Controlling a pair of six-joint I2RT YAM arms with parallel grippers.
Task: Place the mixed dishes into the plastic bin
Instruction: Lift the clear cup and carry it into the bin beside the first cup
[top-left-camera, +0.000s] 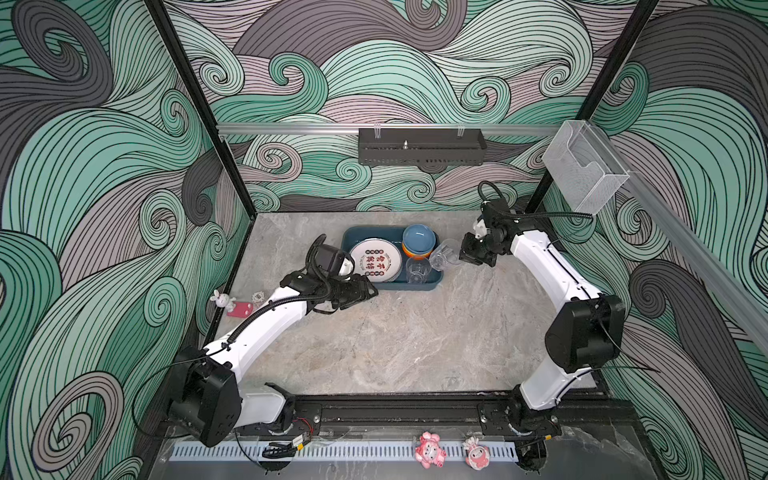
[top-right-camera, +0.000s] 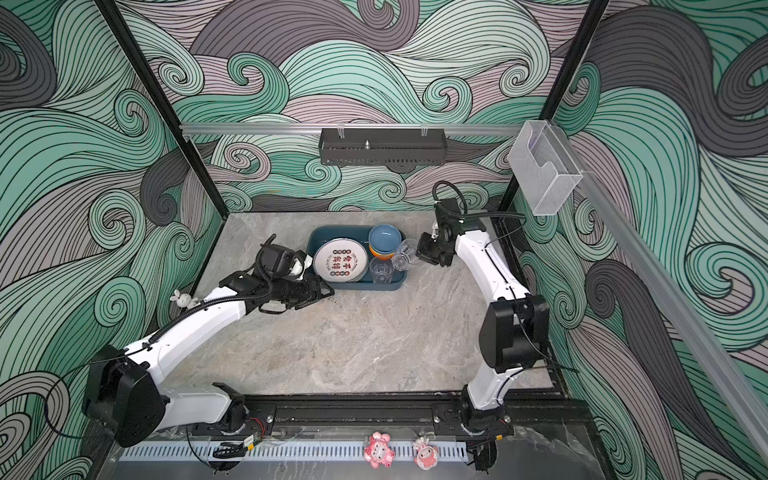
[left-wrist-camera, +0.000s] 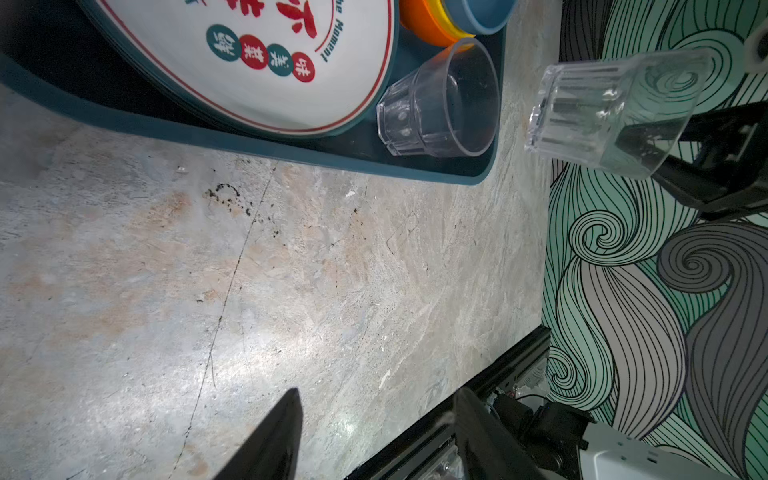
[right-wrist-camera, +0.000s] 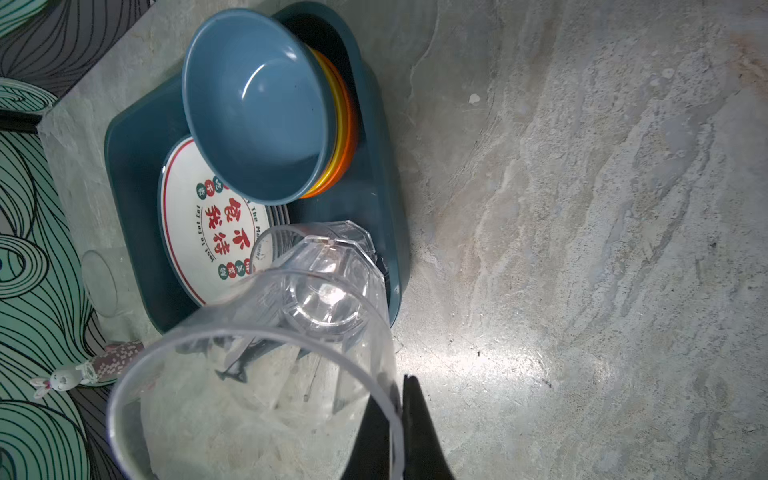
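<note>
bench (top-left-camera: 415, 345): grey marbled stone look, faint hairline crack (left-wrist-camera: 232, 270) across it | far middle: teal plastic bin (top-left-camera: 399, 286) sitting flat on it, long side facing front | left edge by the wall: lil white bunny toy (top-left-camera: 223, 299), pink bit (top-left-camera: 242, 309) right beside it | dark specks (left-wrist-camera: 226, 193) just in front of the bin

You see both top views evenly and softly lit and sharp throughout, with only faint shadows on the stone tabletop (top-left-camera: 415, 332). In your wrist views a bright patch of glare sits on the stone while the corners fall dim and the picture stretches toward its edges. The left gripper (left-wrist-camera: 376, 392) shows dark and blurred, and the clear tumbler (right-wrist-camera: 257, 374) nearest the right wrist lens is soft, with small highlights.
</note>
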